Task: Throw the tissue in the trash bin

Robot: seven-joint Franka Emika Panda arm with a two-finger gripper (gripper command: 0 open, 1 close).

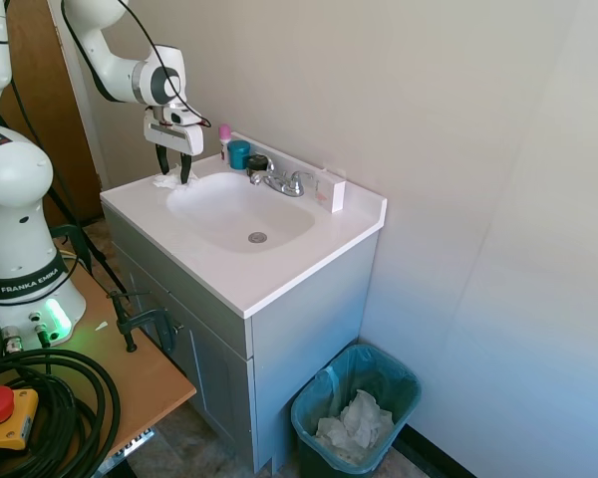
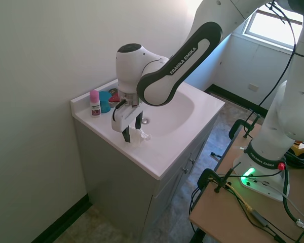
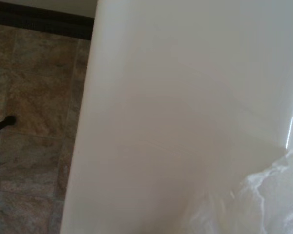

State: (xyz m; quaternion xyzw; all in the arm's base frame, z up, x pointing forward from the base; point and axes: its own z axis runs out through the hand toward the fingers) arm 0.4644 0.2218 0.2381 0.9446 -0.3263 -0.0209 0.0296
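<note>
One tissue (image 1: 169, 180) on white vanity top (image 1: 279, 274), gripper (image 1: 174, 167) seemingly straddling it.

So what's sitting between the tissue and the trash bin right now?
In the first exterior view, the sink basin and white countertop lie between the tissue, at the end effector, and the trash bin on the floor beyond the vanity's far end.

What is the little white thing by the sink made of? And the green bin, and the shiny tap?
The tissue, between the claw fingers, looks like thin soft paper: matte white, crumpled, ragged edges. The trash bin looks like smooth teal plastic, lined with a thin see-through bluish bag that wrinkles over its rim. The tap is probably chrome-coated metal, since it's silvery and mirror-shiny.
</note>
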